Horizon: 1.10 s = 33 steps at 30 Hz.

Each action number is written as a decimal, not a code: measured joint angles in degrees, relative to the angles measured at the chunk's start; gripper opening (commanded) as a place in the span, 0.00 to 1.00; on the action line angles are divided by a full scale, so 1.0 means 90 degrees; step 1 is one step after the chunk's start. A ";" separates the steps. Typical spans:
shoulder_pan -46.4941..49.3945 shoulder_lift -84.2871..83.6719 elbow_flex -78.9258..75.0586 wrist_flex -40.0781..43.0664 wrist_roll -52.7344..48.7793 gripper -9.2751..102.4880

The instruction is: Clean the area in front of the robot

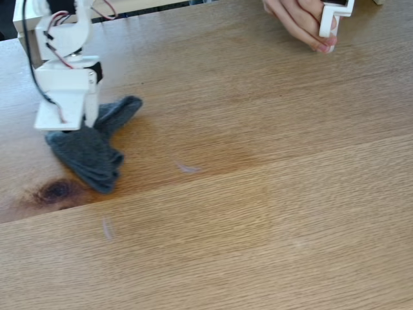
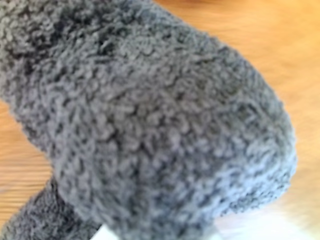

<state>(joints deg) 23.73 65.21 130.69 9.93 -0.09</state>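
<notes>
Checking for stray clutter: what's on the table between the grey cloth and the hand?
Bare wood between the grey cloth and the hand in the fixed view.

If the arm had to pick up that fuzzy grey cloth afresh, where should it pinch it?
Probably at the bunched middle of the fuzzy grey cloth, coming straight down from above. It lies crumpled on the wooden table, with a thick fold near the white gripper, whereas the tail stretching right looks thinner. Its looped pile should give the fingers purchase.
</notes>
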 measured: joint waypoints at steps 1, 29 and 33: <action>0.0107 0.0049 -0.0059 0.0176 -0.0020 0.08; -0.3037 -0.0010 -0.0195 0.0010 0.0967 0.08; -0.2441 -0.0098 -0.0215 -0.0293 0.0527 0.08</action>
<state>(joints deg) 1.76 64.34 128.76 7.29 4.66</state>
